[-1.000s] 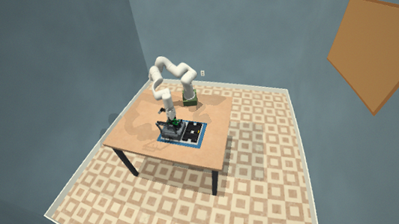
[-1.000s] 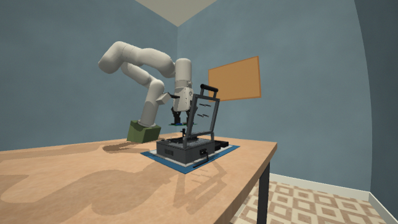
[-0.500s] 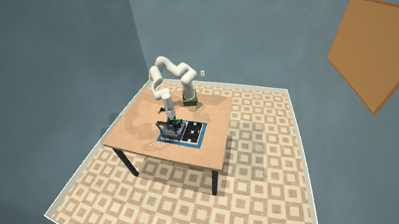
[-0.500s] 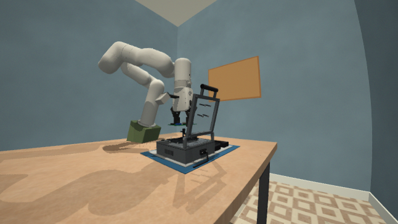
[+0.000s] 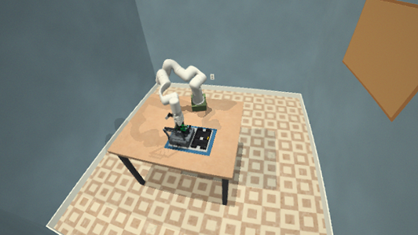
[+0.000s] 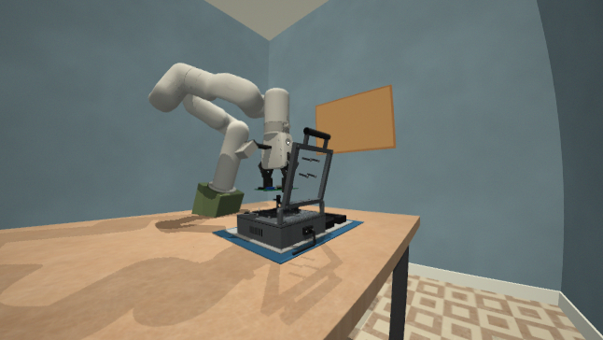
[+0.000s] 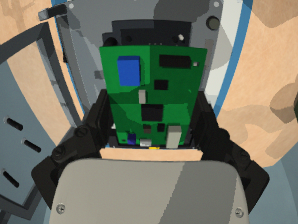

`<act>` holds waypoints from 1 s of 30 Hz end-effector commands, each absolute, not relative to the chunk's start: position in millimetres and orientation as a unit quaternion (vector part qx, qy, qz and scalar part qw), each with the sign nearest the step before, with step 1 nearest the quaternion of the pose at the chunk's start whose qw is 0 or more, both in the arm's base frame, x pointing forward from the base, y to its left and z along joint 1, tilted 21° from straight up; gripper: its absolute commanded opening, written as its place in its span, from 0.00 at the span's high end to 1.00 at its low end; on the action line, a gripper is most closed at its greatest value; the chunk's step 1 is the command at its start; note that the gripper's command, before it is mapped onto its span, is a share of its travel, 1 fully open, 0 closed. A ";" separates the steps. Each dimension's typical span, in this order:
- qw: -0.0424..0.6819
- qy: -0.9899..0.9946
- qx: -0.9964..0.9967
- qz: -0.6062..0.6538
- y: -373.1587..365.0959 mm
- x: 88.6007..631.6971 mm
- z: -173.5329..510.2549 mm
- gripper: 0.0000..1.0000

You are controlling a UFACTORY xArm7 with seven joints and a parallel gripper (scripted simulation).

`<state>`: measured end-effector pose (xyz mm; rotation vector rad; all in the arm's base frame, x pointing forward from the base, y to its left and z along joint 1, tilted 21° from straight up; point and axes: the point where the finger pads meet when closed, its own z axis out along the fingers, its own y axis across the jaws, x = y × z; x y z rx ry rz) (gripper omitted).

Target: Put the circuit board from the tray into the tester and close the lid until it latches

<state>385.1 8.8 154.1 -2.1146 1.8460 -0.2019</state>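
The circuit board (image 7: 152, 92) hangs clamped in the claw (image 7: 150, 137) above the tester (image 6: 280, 227) — lowered askew, it could ride a pin and hold the open lid (image 6: 306, 175) unlatched.

The white arm (image 6: 224, 103) arches forward, wrist vertical, its claw (image 6: 273, 183) pointing straight down, fingers clamped on the board.

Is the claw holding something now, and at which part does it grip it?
Yes. The claw holds the green circuit board by its two long edges, level above the open tester.
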 end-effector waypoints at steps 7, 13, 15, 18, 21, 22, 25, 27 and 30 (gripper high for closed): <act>0.164 0.647 -0.741 -0.072 8.8 386.2 153.9 0.21; 0.164 0.647 -0.741 -0.072 9.5 388.0 148.6 0.21; 0.164 0.647 -0.741 -0.072 9.9 388.9 145.9 0.21; 0.164 0.647 -0.741 -0.072 10.6 390.6 141.2 0.21; 0.164 0.647 -0.741 -0.072 10.8 391.1 139.5 0.21; 0.164 0.647 -0.741 -0.072 11.1 391.7 137.7 0.21; 0.164 0.647 -0.741 -0.072 11.9 393.6 132.4 0.21; 0.164 0.647 -0.741 -0.072 12.4 394.8 128.8 0.21; 0.164 0.647 -0.741 -0.072 13.1 396.5 123.8 0.21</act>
